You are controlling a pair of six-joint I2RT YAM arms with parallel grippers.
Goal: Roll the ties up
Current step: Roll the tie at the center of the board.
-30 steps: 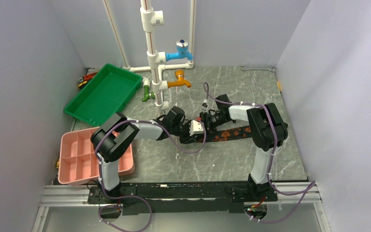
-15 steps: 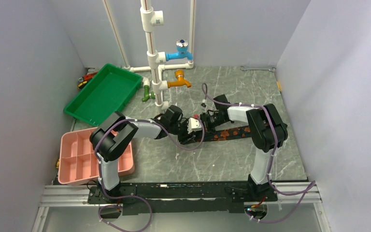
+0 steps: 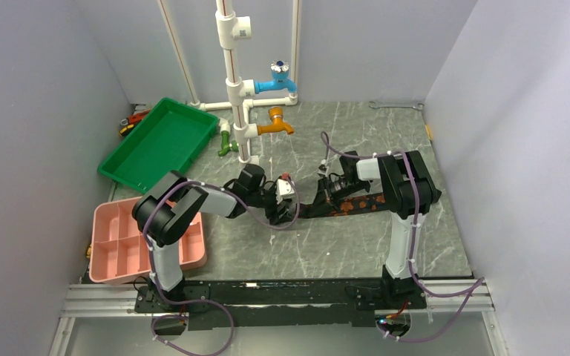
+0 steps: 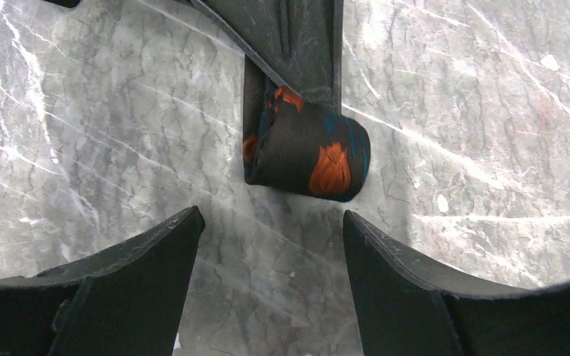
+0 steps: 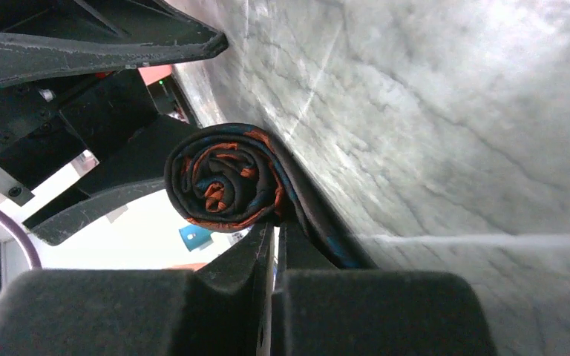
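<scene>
**Tie half-rolled at mid-table, one gripper wide and one closed**

A grey marbled table [image 3: 326,252] sits between pale lavender walls [image 3: 490,111]. A white pipe stand [image 3: 234,81] with blue and orange taps is at the far middle, a green tray [image 3: 156,144] at the far left and a pink compartment tray [image 3: 130,241] at the near left. The tie [image 3: 352,203] lies at the centre with its long axis left to right, the right end slightly farther. Its left end is wound into a roll [image 4: 308,152] whose spiral face shows in the right wrist view. The left gripper [image 4: 271,219] stands wide, just left of the roll and not touching it. The right gripper [image 5: 273,226] is closed, fingertips against the roll where the flat strip leaves it.
</scene>
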